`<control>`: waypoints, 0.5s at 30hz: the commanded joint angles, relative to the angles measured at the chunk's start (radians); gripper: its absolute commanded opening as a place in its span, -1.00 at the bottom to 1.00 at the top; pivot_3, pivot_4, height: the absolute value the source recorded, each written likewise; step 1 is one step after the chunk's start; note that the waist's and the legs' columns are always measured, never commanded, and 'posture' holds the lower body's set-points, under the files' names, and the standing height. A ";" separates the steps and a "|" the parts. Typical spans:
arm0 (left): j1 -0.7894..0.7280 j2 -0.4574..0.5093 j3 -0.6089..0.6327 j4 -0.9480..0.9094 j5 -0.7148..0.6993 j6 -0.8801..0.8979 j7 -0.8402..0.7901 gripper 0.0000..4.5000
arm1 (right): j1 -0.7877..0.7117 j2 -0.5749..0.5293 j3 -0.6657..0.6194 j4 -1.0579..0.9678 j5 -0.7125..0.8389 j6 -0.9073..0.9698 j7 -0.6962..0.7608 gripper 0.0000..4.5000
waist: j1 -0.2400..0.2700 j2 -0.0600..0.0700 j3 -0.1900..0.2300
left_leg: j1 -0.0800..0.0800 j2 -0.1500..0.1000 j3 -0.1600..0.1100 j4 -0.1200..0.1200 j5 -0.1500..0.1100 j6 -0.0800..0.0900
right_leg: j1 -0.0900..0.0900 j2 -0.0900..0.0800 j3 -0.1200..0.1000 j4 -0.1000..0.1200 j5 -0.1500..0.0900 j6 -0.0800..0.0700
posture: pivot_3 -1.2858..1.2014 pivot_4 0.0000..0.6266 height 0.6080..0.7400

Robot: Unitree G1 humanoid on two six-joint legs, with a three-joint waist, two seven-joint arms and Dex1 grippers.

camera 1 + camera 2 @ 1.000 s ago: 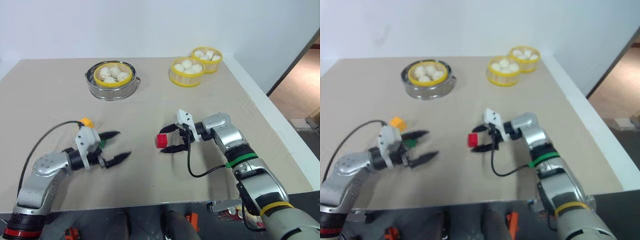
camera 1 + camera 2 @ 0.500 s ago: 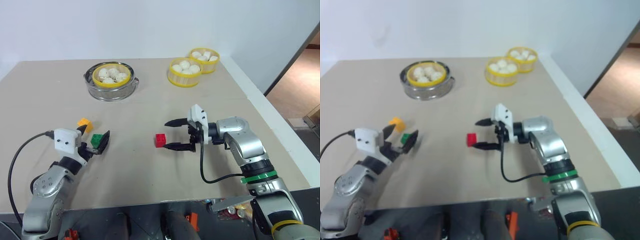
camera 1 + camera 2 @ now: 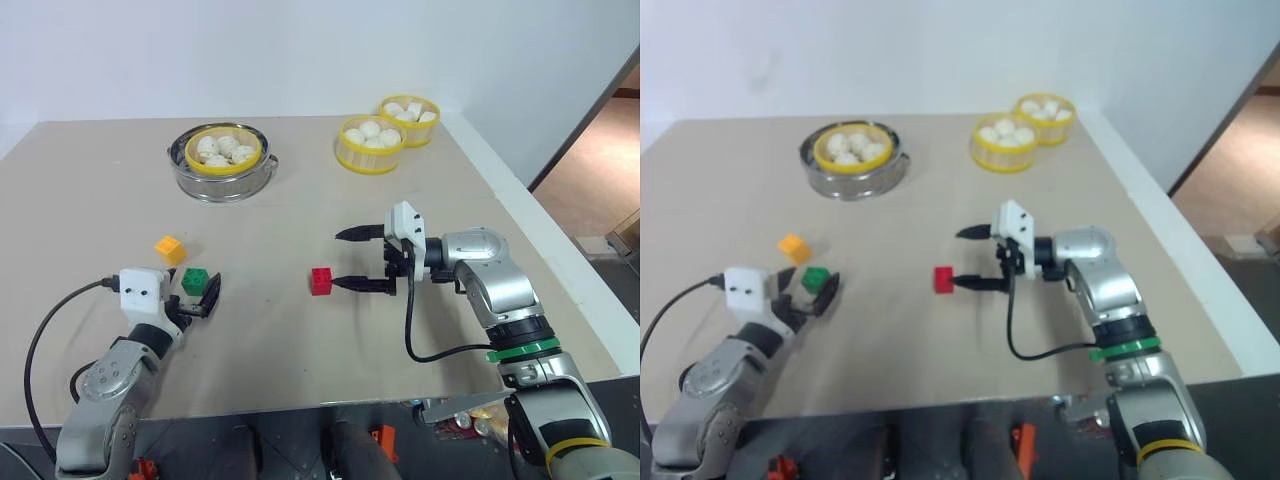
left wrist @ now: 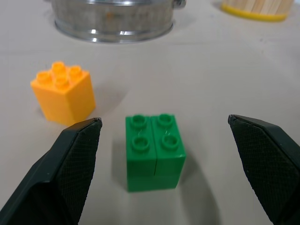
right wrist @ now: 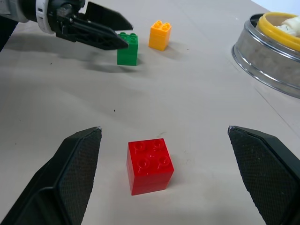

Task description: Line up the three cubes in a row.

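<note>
Nearest the surface's (image 3: 300, 350) front edge, toward its left corner, the left pincer (image 4: 166, 136) stood spread wide and held nothing. The green cube (image 3: 195, 281) sat upright on its base directly ahead of it, bracketed by the two fingers with a gap on each side, so nothing touched it. A straight push forward and a squeeze looked like all that grasp would need.

Further in and near the middle of the surface, the red cube (image 3: 321, 280) rested alone. The right pincer (image 3: 353, 258) pointed at it from the right, also spread and empty, with the cube lying just beyond the fingertips and nearer the lower finger than the upper one. The right arm was clearly the closer one to this cube.

Just behind and to the left of the green cube sat the yellow-orange cube (image 3: 170, 249), turned slightly askew. It lay near the green cube but well apart from the red one, so the three did not yet form a row.
</note>
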 commanded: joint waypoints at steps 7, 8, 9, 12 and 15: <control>-0.043 0.010 0.012 0.039 0.010 0.070 0.033 1.00 | -0.026 0.006 -0.038 -0.068 0.061 0.037 -0.034 1.00 | 0.000 0.000 0.000 | 0.000 0.000 0.000 0.000 0.000 0.000 | 0.000 0.000 0.000 0.000 0.000 0.000 | 0.03 -0.52 1.00; -0.047 0.015 0.010 0.044 0.015 0.073 0.031 1.00 | -0.025 0.006 -0.037 -0.070 0.061 0.038 -0.036 1.00 | 0.000 0.000 0.000 | 0.000 0.000 0.000 0.000 0.000 0.000 | 0.000 0.000 0.000 0.000 0.000 0.000 | 0.03 -0.52 1.00; -0.053 0.015 0.009 0.049 0.015 0.073 0.028 0.88 | -0.025 0.004 -0.037 -0.070 0.060 0.036 -0.038 1.00 | 0.000 0.000 0.000 | 0.000 0.000 0.000 0.000 0.000 0.000 | 0.000 0.000 0.000 0.000 0.000 0.000 | 0.03 -0.52 1.00; -0.065 0.017 0.008 0.061 0.016 0.081 0.026 0.47 | -0.025 0.000 -0.035 -0.068 0.056 0.031 -0.041 1.00 | 0.000 0.000 0.000 | 0.000 0.000 0.000 0.000 0.000 0.000 | 0.000 0.000 0.000 0.000 0.000 0.000 | 0.03 -0.52 1.00; -0.074 0.021 0.003 0.071 0.019 0.088 0.025 0.01 | -0.021 -0.003 -0.032 -0.068 0.051 0.028 -0.042 1.00 | 0.000 0.000 0.000 | -0.001 0.000 0.000 0.000 0.000 0.000 | 0.000 0.000 0.000 0.000 0.000 0.000 | 0.03 -0.52 1.00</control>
